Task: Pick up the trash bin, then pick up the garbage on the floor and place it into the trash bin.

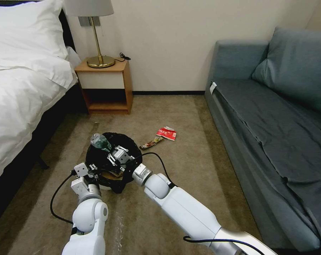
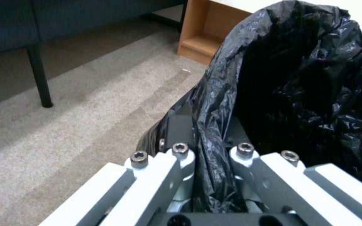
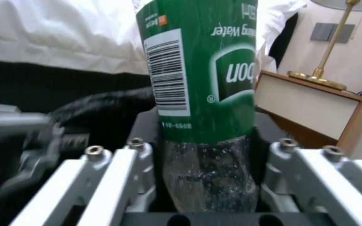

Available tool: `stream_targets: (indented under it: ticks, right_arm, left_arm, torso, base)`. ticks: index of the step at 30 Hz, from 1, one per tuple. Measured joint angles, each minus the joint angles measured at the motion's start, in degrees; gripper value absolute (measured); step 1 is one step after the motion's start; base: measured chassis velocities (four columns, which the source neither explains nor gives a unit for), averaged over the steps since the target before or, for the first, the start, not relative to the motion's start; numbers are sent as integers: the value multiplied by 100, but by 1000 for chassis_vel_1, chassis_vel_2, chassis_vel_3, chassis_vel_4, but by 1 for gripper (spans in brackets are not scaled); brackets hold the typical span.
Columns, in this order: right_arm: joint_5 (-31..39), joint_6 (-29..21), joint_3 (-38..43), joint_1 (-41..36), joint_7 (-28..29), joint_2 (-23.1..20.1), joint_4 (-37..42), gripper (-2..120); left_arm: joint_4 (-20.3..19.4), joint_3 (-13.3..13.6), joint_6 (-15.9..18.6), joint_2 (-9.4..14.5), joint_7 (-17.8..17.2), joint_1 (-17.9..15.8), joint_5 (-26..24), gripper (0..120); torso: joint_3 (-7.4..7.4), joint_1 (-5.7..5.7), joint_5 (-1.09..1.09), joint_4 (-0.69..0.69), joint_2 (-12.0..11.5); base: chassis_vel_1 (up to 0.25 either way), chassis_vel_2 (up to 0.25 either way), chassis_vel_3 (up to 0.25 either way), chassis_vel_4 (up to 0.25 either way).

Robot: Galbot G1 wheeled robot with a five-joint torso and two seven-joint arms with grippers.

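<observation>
Both arms bent inward: left tool (image 2: 208, 175) pinching trash bin (image 1: 112, 161) (liner rim), right tool (image 3: 208, 175) gripping bottle (image 3: 202, 78).

The clear bottle (image 3: 202, 94) carries a green label whose print reads upside down in the right wrist view: "Water" near its upper edge in white, large white letters "bon" inside a curved white outline with a small ® beside it, and a white barcode panel; smaller print is illegible

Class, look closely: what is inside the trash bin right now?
Inside the trash bin, something brown shows beneath the right pincer, which holds the bottle over it. The black bag hides the rest.
</observation>
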Motion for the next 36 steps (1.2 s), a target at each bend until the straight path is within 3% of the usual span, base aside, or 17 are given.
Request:
stream_targets:
  ticks: [16, 20, 25, 34, 36]
  right_arm:
    - [-184, 37, 287, -151, -23, 4, 356, 97]
    - [-188, 10, 645, -203, 51, -56, 679, 99]
    - [-14, -709, 1684, -651, 477, -539, 1632, 100]
    - [-44, -629, 3471, -2024, 1631, -664, 2115, 100]
    - [-4, -621, 3523, -2087, 1712, -653, 2140, 100]
  left_arm:
    - [-46, -41, -12, -38, -12, 20, 115, 4]
    - [-77, -111, -8, -6, -13, 20, 99, 4]
    - [-133, -138, 61, 110, 100, -29, -52, 4]
    - [-66, -236, 208, 260, 592, -149, -118, 4]
    - [-57, -231, 207, 263, 614, -149, -119, 4]
  torso:
    - [0, 0, 1, 1, 0]
    - [0, 0, 1, 1, 0]
    - [0, 0, 1, 0, 0]
    - [0, 0, 3, -2, 0]
    - [0, 0, 3, -1, 0]
  base:
    - [0, 0, 0, 0]
    - [0, 0, 0, 0]
    - [0, 0, 0, 0]
    - [0, 0, 0, 0]
    - [0, 0, 0, 0]
